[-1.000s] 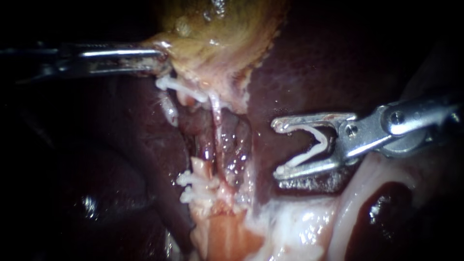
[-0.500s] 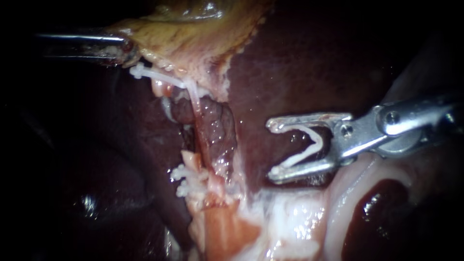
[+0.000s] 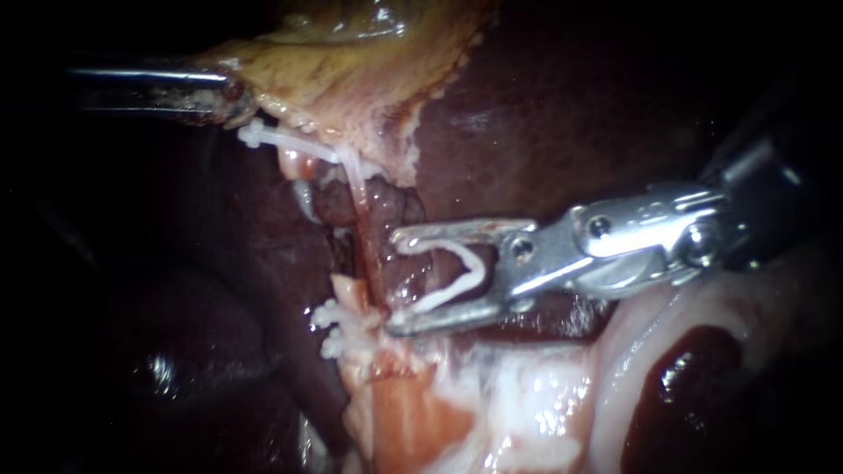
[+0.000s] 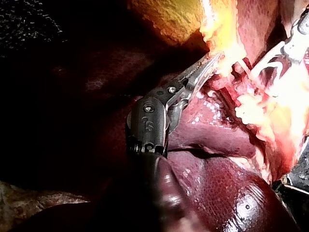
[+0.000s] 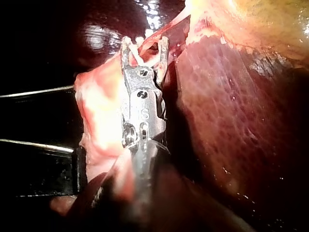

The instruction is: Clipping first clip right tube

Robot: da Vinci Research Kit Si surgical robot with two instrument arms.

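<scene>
— How is the right instrument (image 3: 392, 279) seen?
— Its shiny metal jaws are spread. A white V-shaped clip (image 3: 457, 272) is held between them, touched by both. The thin, glistening pink tube (image 3: 360, 219) is met at their tips.
— And the left instrument (image 3: 230, 95)?
— Its jaws are clamped on the yellowish gallbladder (image 3: 351, 70) edge, beside the smooth dark liver (image 3: 544, 114).

Cleft around the tube (image 3: 363, 233).
Walled by gallbladder (image 3: 351, 70), liver (image 3: 544, 114), placed clips (image 3: 341, 329); mouth filled by right instrument (image 3: 393, 281) holding a clip (image 3: 450, 276).

The liver (image 3: 544, 114) is dark maroon, the gallbladder (image 3: 351, 53) ochre-yellow, the clip (image 3: 475, 269) white, the right instrument (image 3: 393, 282) silver.
</scene>
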